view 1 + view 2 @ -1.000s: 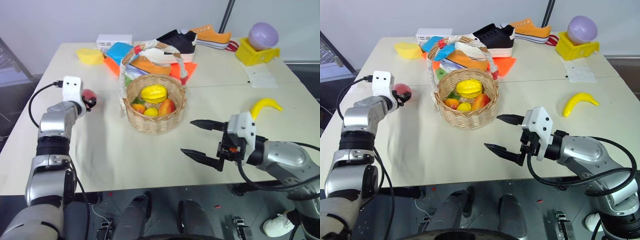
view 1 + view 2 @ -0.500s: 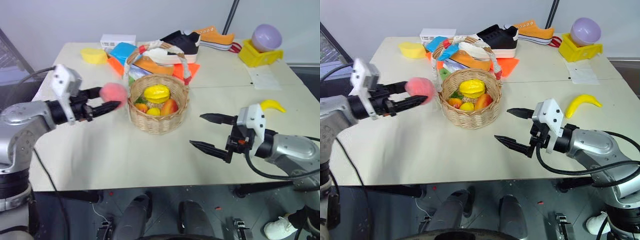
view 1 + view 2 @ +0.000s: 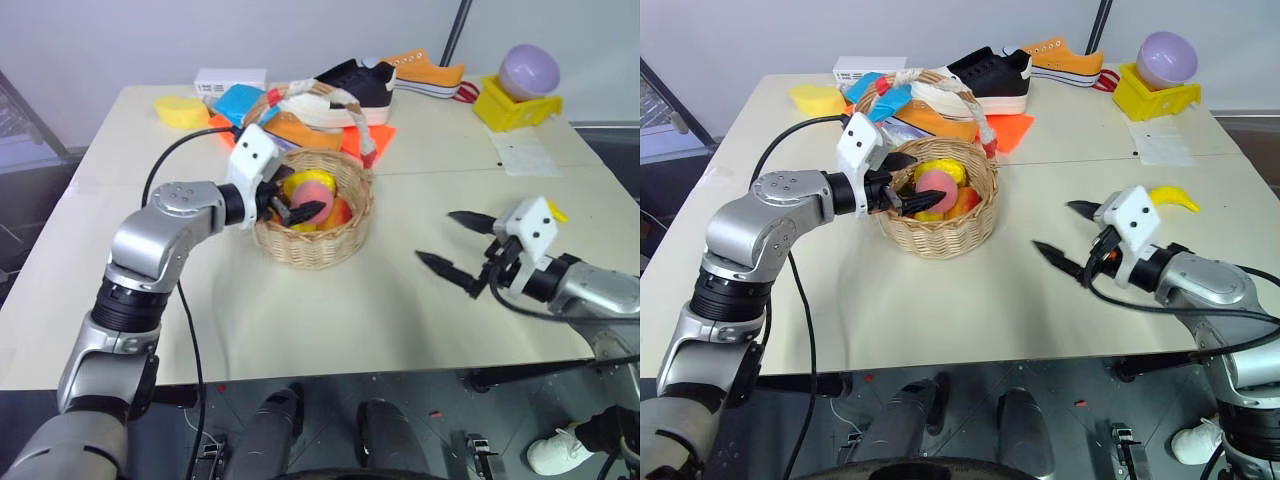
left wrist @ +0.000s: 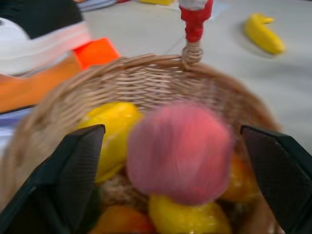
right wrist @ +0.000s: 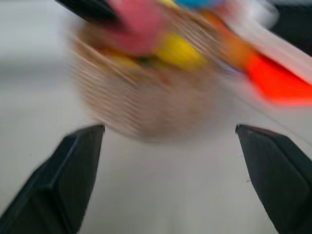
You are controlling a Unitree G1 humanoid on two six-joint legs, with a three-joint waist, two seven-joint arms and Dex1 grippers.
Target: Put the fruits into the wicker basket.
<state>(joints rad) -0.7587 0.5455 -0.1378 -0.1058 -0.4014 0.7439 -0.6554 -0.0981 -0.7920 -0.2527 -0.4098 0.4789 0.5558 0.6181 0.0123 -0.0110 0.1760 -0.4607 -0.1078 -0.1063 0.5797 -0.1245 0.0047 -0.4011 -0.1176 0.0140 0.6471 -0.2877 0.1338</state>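
my right gripper (image 3: 464, 243) is nearest me, well above the bare table (image 3: 300, 310), fingers spread wide with nothing between them. the banana (image 3: 1170, 197) lies just behind its white wrist block, mostly hidden from the head camera.

my left gripper (image 3: 908, 184) reaches over the near-left rim of the basket (image 3: 940, 232). in the left wrist view its fingers (image 4: 73, 165) stand wide apart with the peach (image 4: 180, 148) between them, clear of both pads, sitting on the yellow and orange pieces inside; i can't tell whether it has fully settled. the peach is round, pink-red and blurred. the basket is tan wicker with a tall wrapped handle, a yellow fruit (image 3: 292, 187) beside the peach.

a second ago the left gripper was out at the left edge of the table, closed on the peach; half a second ago it carried it toward the basket. the right arm has swung outward toward the banana.

behind the basket sit shoes (image 3: 355, 82).
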